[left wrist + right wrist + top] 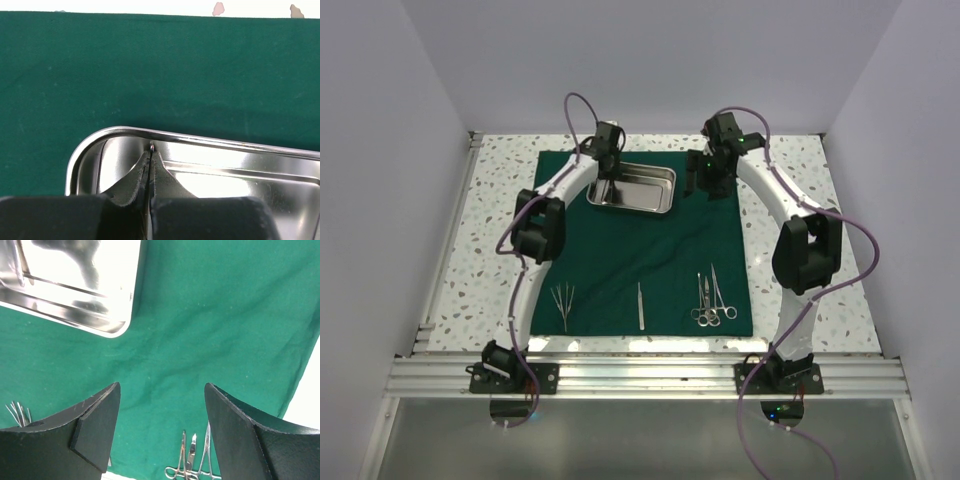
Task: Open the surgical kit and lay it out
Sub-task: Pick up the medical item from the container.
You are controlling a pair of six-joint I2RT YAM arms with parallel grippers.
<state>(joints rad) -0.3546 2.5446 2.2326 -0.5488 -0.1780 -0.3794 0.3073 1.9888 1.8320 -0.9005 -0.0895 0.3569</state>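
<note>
The dark green cloth (620, 255) lies spread flat. The shiny steel tray (669, 190) sits on its far part. My left gripper (608, 172) is inside the tray's left end (200, 139), shut (151, 151) on a thin steel instrument; only its tip shows between the pads. My right gripper (705, 182) hovers open and empty (162, 386) over the cloth just right of the tray (75, 302). Along the near edge lie tweezers (563, 299), a straight forceps (641, 305) and scissor-handled clamps (712, 300). The clamps (192, 462) and tweezers (17, 412) also show in the right wrist view.
The cloth lies on a speckled table (790, 190) enclosed by white walls at the back and sides. An aluminium rail (640, 375) runs along the near edge at the arm bases.
</note>
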